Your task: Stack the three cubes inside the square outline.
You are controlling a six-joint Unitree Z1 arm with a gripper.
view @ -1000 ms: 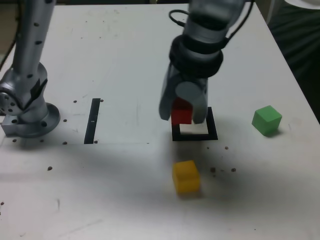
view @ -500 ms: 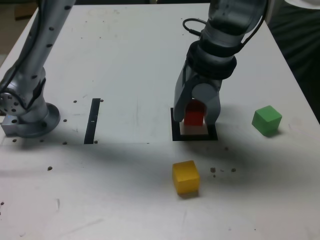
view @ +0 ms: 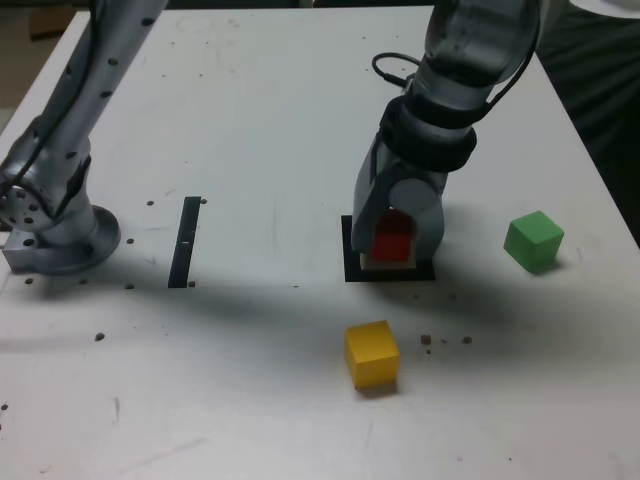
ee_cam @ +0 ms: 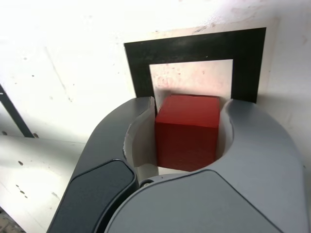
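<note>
3 cubes show on my feed, and only 1 of them is at the square outline [view: 350, 270]. That one, the red cube [view: 394, 240], sits down over the pale centre of that outline, between the 2 fingers of the gripper [view: 396, 245]. On the wrist view the red cube [ee_cam: 187, 131] fills the space between the fingers, with the black border [ee_cam: 194, 48] showing just beyond it. I see the grey fingers [ee_cam: 141, 131] lying right against both side faces of the cube, but I cannot tell whether they clamp it or have just let go, so I call the grip uncertain.

On the exterior view, the yellow cube [view: 372, 353] lies near the outline, on the side toward the camera, apart from it and untouched. The green cube [view: 533, 240] lies well apart from the outline, toward the exterior view's right. The narrow black strip [view: 185, 241] lies well apart from the outline toward the exterior view's left, with the arm's base [view: 60, 235] beyond it on the white table [view: 250, 130].
</note>
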